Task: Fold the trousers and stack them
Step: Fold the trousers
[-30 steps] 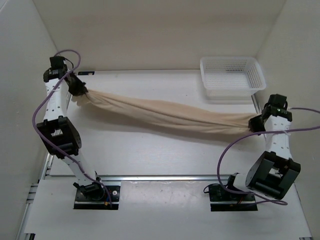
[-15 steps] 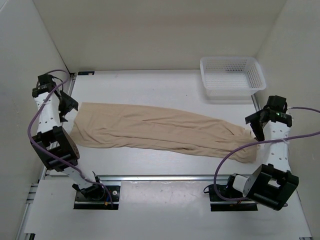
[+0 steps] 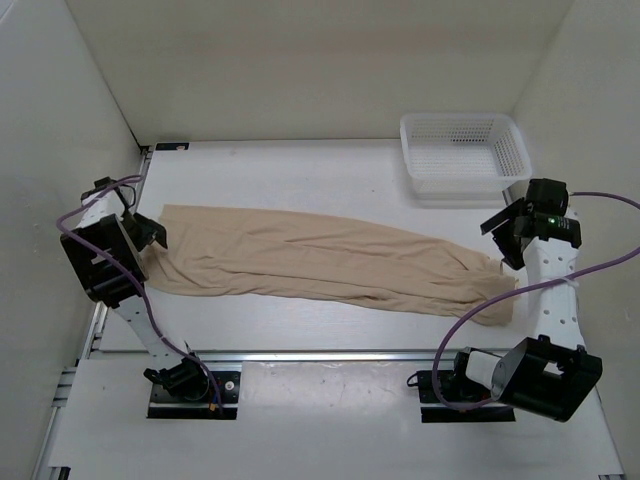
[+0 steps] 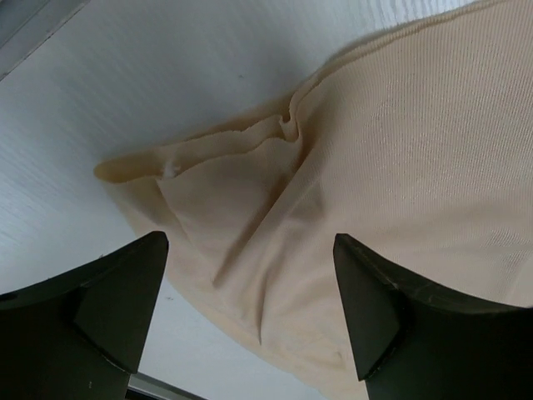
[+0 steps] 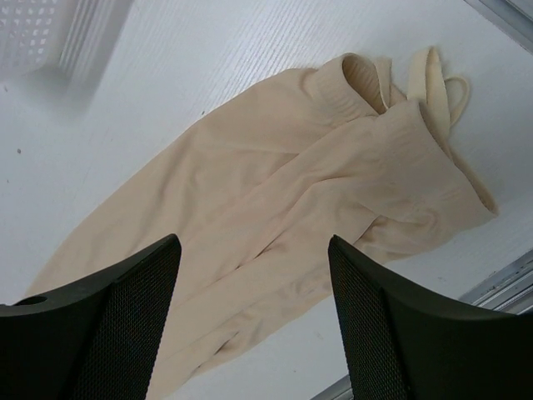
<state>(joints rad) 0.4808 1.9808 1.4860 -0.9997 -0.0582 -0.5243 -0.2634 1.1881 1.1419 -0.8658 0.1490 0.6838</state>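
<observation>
The beige trousers (image 3: 320, 260) lie spread flat across the table from left to right, wrinkled, their legs side by side. My left gripper (image 3: 148, 232) hovers over their left end, open and holding nothing. In the left wrist view that end of the trousers (image 4: 400, 150) lies below the left gripper (image 4: 250, 312), with a folded corner. My right gripper (image 3: 503, 238) is open above the right end. The right wrist view shows the ribbed ends of the trousers (image 5: 316, 192) on the table under the empty right gripper (image 5: 254, 325).
A white mesh basket (image 3: 465, 150) stands at the back right of the table, and its edge shows as the basket (image 5: 42, 33) in the right wrist view. White walls close in the left, back and right sides. A metal rail (image 3: 330, 355) runs along the near edge.
Both grippers opened and let go of the trousers, which dropped from being stretched in the air to lying flat. The left gripper moved down and toward the near edge, while the right one rose slightly.
</observation>
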